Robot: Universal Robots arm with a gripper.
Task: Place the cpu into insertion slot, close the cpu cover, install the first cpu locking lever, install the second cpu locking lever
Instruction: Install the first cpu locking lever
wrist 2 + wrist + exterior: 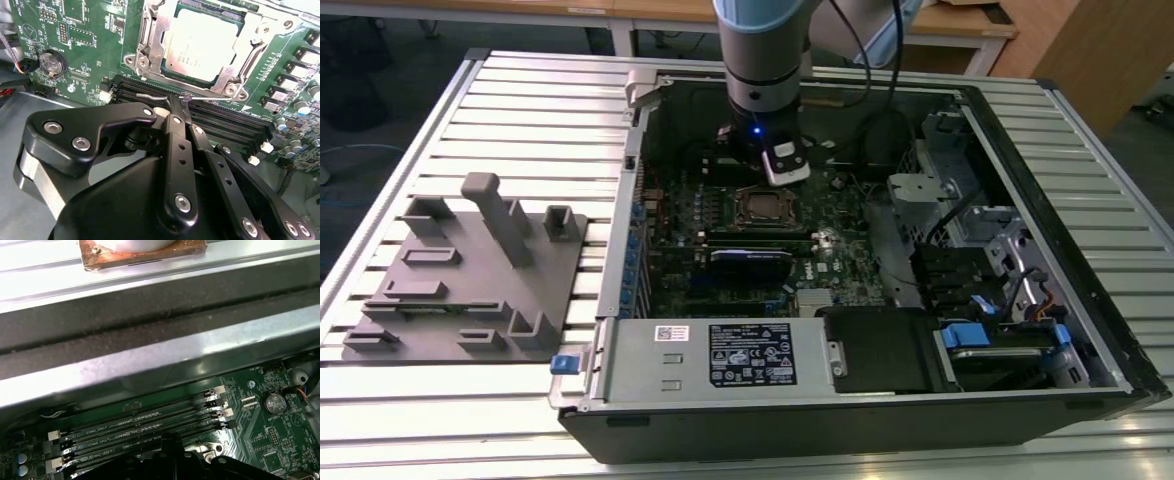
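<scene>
Gripper (pixel 179 106) fingers (pixel 172 131) pinched together on a cpu locking lever (pixel 215 101) beside the memory slots (pixel 220 122); cpu (pixel 205 45) sits in insertion slot (pixel 196 80), cpu cover (pixel 151 47) down, lever seemingly not yet latched

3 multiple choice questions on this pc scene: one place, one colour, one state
1. The silvery-grey square cpu sits: a) in a person's hand b) on the dark green motherboard c) on a blue cloth
2. The moulded fixture plate beside the black computer case is: a) red b) yellow c) grey
3. The silvery metal cpu cover is: a) down flat around the cpu b) standing upright c) bent in half
Answers: 1 b, the second wrist view shows it seated on the board; 2 c, plain grey in the exterior view; 3 a, its frame lies level around the chip.
</scene>
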